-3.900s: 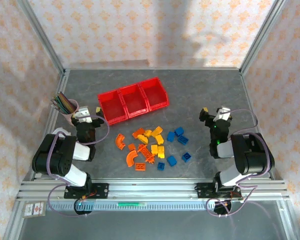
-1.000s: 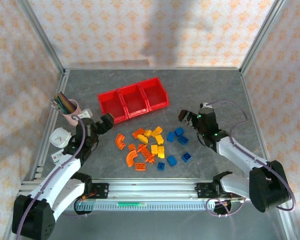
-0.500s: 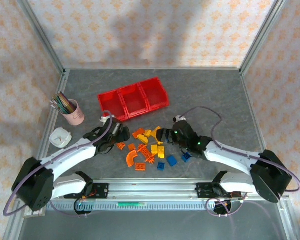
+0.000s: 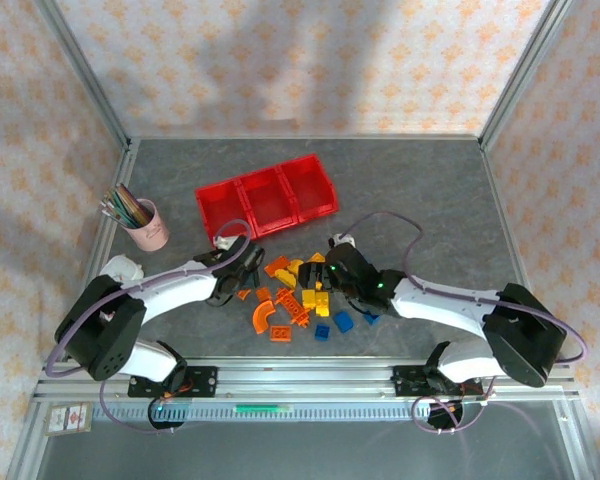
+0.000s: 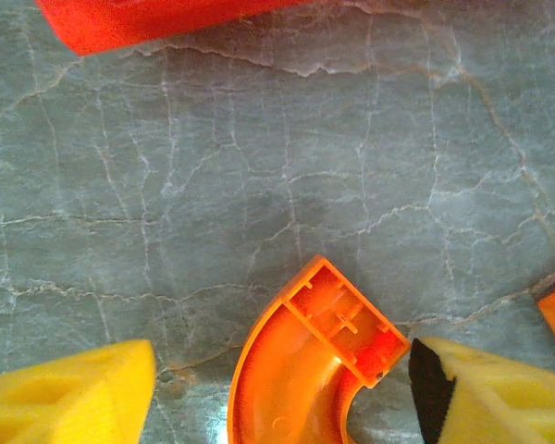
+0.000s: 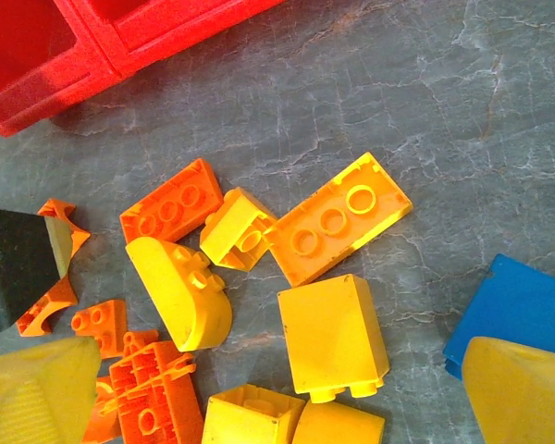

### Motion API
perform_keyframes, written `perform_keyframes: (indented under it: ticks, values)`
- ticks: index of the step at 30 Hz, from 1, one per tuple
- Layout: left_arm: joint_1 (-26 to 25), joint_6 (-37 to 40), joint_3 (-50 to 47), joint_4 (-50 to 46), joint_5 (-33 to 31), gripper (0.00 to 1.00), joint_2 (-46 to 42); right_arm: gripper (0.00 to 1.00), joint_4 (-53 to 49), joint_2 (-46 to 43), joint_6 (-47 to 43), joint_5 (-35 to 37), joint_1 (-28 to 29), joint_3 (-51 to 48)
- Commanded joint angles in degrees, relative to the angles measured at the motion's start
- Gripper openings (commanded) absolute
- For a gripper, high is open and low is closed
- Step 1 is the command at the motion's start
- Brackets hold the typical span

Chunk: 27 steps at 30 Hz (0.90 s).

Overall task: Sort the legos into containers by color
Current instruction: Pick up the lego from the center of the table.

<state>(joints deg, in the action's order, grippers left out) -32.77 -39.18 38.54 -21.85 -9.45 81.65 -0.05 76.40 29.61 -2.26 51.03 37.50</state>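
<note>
Left gripper (image 5: 285, 370): fingers spread wide, straddling an orange arch (image 5: 301, 342) on the table. Right gripper (image 6: 279, 356): fingers spread wide, holding nothing, over yellow bricks (image 6: 333, 338) among the legos (image 4: 305, 295). Red containers (image 4: 267, 200) at the pile's 11 o'clock.

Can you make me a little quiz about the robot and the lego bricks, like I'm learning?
1. How many bright red plastic bins stand beyond the pile of small plastic lego bricks?
2. What lies between the left hand's yellow fingers? A: an orange curved arch brick. B: a blue square brick. C: a pencil.
3. True or false: all the bricks are already inside the bins.
Key: 1 three; 2 A; 3 false.
</note>
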Motion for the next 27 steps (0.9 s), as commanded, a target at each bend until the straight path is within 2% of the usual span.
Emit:
perform_keyframes:
  ticks: [1, 9, 16, 27]
  values:
    - [-0.6, 0.1, 0.3, 0.1, 0.3, 0.72, 1.5, 1.0, -1.2, 0.8, 0.1, 2.3, 0.3, 1.7]
    - [-1.2, 0.0, 1.0, 0.1, -0.2, 0.63, 6.7, 1.0, -1.2, 1.4, 0.0, 2.4, 0.3, 1.9]
    - [-1.6, 0.2, 0.7, 1.8, 0.8, 0.49, 7.9, 1.0, -1.2, 1.8, -0.3, 2.6, 0.3, 2.2]
    - [-1.7, 1.3, 1.9, -0.2, -1.1, 0.29, 5.6, 1.0, -0.7, 1.1, -0.1, 1.3, 0.4, 3.9]
